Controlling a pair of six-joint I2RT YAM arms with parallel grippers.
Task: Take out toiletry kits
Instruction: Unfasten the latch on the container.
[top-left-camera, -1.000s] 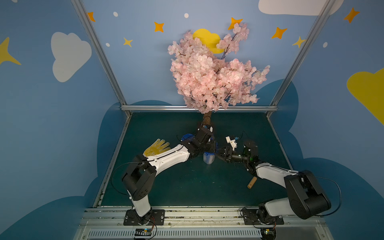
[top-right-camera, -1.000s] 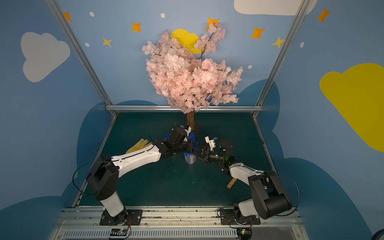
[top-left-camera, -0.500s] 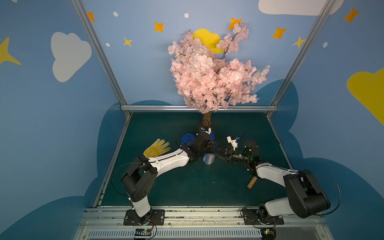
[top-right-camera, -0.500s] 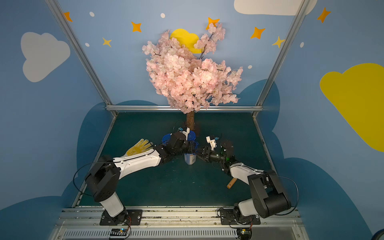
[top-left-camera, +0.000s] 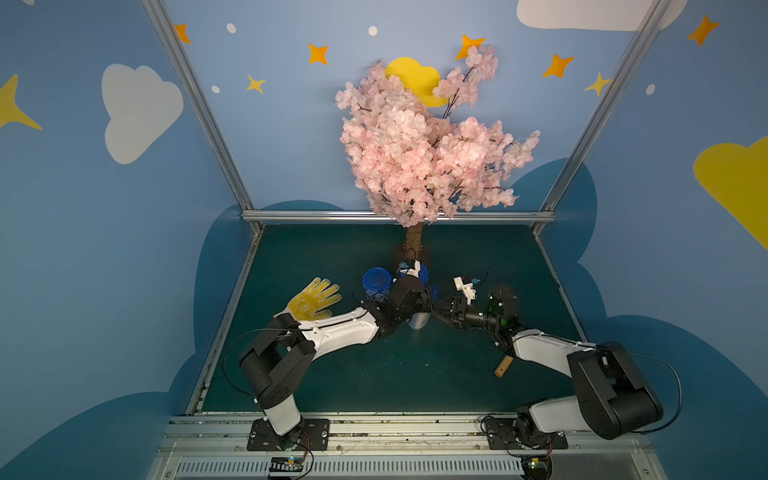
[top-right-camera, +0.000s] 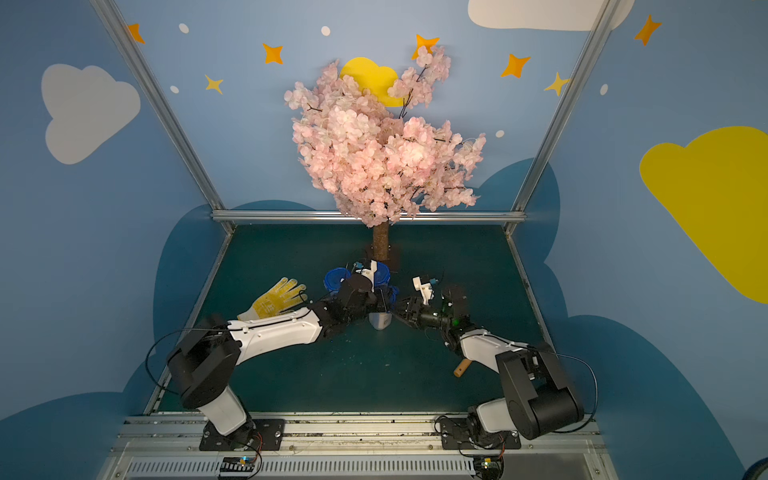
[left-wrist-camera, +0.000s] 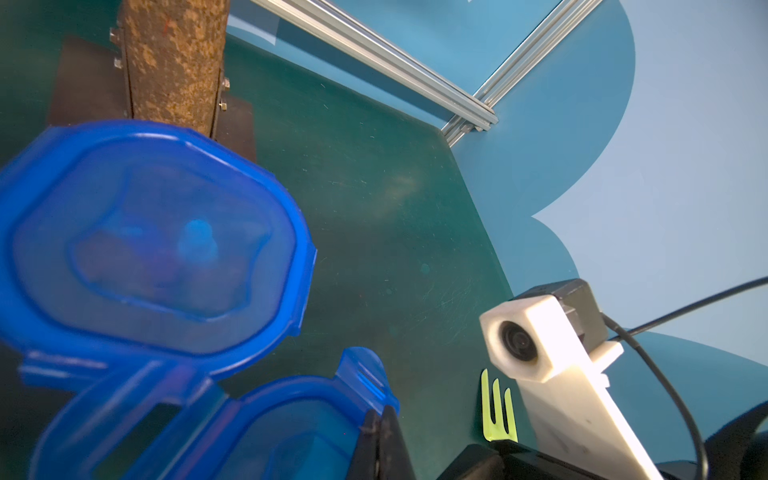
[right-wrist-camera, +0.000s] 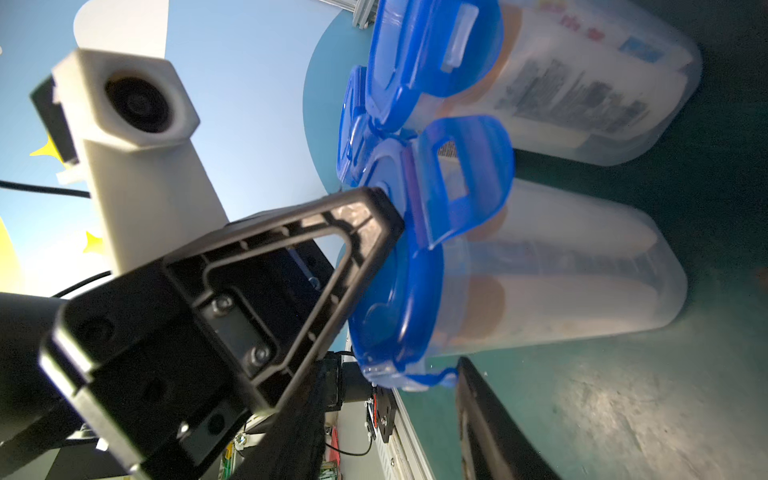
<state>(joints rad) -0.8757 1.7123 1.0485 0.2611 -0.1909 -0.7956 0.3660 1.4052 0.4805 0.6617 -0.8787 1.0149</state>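
A clear jar (top-left-camera: 418, 323) with a blue clip lid (right-wrist-camera: 399, 299) stands mid-table between both arms. Toiletry kits show through its wall: a white bottle (right-wrist-camera: 582, 299) with an orange cap. Behind it, a second jar (right-wrist-camera: 582, 83) holds a printed white tube. My left gripper (left-wrist-camera: 380, 419) is shut, its tip resting on the front jar's lid (left-wrist-camera: 270, 436) near a raised clip. My right gripper (right-wrist-camera: 386, 415) comes in from the side, jaws apart, with the lid's lower clip (right-wrist-camera: 415, 380) between them and a gap on each side.
One more blue-lidded jar stands behind, close to the tree trunk (top-left-camera: 413, 241). A yellow glove (top-left-camera: 313, 299) lies at the left by my left arm. The wooden handle of a green garden fork lies under my right forearm. Blossom branches hang over the back.
My left gripper has come forward from the back jars onto the front jar's lid, my forearm uncovering more of the glove. My right gripper's jaws have narrowed around the lid's clip.
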